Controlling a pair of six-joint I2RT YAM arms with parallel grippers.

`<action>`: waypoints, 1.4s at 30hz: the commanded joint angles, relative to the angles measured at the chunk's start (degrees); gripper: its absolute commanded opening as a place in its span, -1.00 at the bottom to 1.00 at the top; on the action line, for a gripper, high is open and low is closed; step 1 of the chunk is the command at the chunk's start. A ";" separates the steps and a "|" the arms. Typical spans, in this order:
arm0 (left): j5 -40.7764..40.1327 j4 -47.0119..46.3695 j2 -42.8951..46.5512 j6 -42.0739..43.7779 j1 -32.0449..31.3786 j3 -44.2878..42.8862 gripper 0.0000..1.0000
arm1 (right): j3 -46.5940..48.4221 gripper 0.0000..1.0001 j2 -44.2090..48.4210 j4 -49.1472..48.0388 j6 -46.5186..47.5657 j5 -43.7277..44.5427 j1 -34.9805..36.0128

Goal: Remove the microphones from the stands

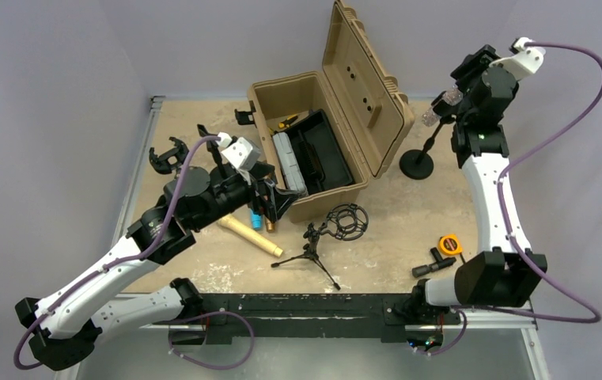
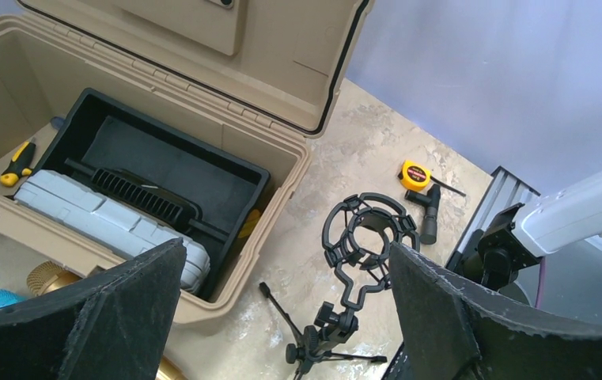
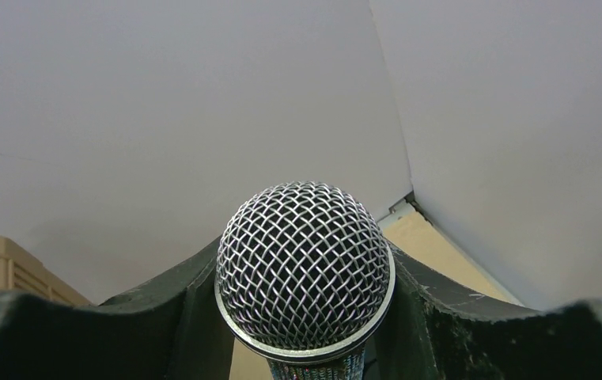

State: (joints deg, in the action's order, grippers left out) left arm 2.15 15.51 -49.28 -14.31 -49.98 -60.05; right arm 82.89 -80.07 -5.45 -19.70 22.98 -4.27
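Right wrist view: right hand (image 1: pixel 448 107) was closed on the mic (image 3: pixel 305 265), fingers (image 3: pixel 456 317) against either side just below the mesh head. Top view put the mic at the head of the stand (image 1: pixel 418 162), right of the case and toward the far side of the bench (image 1: pixel 408 229). Could not tell whether it had cleared the clip.

Judged best move: firm grip, draw the mic out along its own axis, not sideways. The round base looked liable to tip or drag.

Left hand (image 2: pixel 282 317) was wide open, empty, hovering near the case front. It was free to steady the stand if needed.

Case (image 1: pixel 297 89) stood open, lid upright. Inside were a black tray (image 2: pixel 163 158), a grey box (image 2: pixel 100 214) in the tray and a yellow-handled tool (image 2: pixel 17 162) on the floor at left.
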 commanded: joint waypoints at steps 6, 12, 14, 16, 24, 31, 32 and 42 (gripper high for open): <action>-0.44 -1.18 -0.30 0.43 -1.52 -0.52 0.91 | -1.20 -1.00 13.49 9.29 -2.93 -2.36 0.01; -0.05 -1.25 -0.12 0.07 -1.78 -0.51 0.90 | -0.82 -1.00 20.39 17.26 -2.09 -5.21 1.68; -0.06 -1.22 -0.17 -0.06 -1.79 -0.50 0.90 | -1.85 -1.00 22.99 18.11 -1.80 -9.76 1.93; 0.27 -1.42 -0.43 -0.20 -1.80 -0.48 0.90 | -3.37 -1.00 25.46 18.56 -2.29 -13.96 2.84; 1.79 -4.65 -4.26 -3.60 -3.70 -1.72 0.88 | -6.95 -1.00 30.47 20.26 -7.10 -19.40 12.04; -10.41 -12.77 -8.64 -2.16 -12.85 -3.71 0.88 | -11.99 -1.00 32.80 17.55 -9.20 -20.69 15.50; -12.80 -14.00 -9.82 -0.88 -14.75 -4.32 0.88 | -12.87 -1.00 33.53 16.88 -8.94 -21.01 15.51; -21.93 -20.52 -25.04 3.90 -21.21 -15.82 0.91 | -17.14 -0.34 35.20 13.37 -5.76 -25.75 15.52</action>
State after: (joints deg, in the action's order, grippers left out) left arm -14.24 0.16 -70.50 -12.75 -70.74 -69.63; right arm 65.95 -45.30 14.37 -27.22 0.43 11.22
